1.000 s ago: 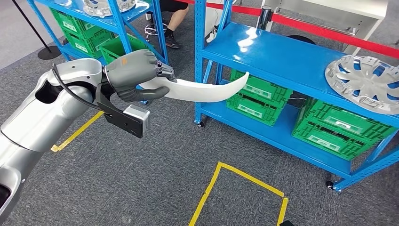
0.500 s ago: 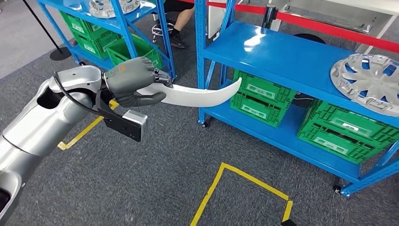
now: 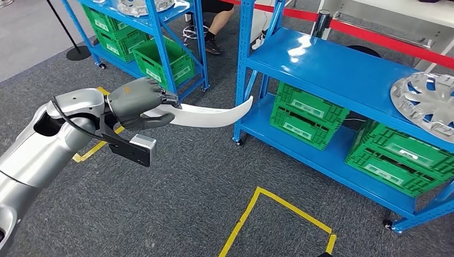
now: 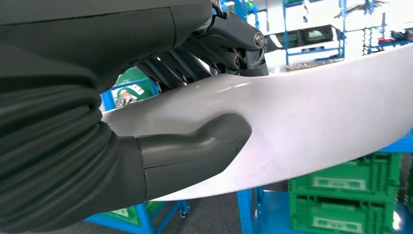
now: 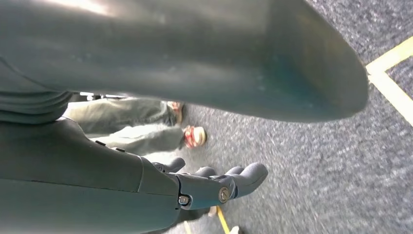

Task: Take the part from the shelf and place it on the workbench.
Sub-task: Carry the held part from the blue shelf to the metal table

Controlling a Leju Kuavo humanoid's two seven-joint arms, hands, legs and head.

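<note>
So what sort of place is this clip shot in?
Probably a workshop or parts store set up for robot trials: blue shelves with green crates, a wheel cover, yellow floor tape. The left hand holds a white part.

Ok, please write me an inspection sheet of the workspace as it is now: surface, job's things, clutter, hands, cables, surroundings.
Surface: grey carpet floor with yellow tape lines; workbench not identified.
Job's things: long curved white plastic part, held in the air, tip near the blue metal shelf.
Clutter: silver wheel cover on the shelf top; green plastic crates below.
Hands: left hand grips the part's thick end; right hand hangs over the floor, holding nothing.
Cables: black cable along the left forearm.
Surroundings: a person's legs nearby; red barrier tape.
</note>
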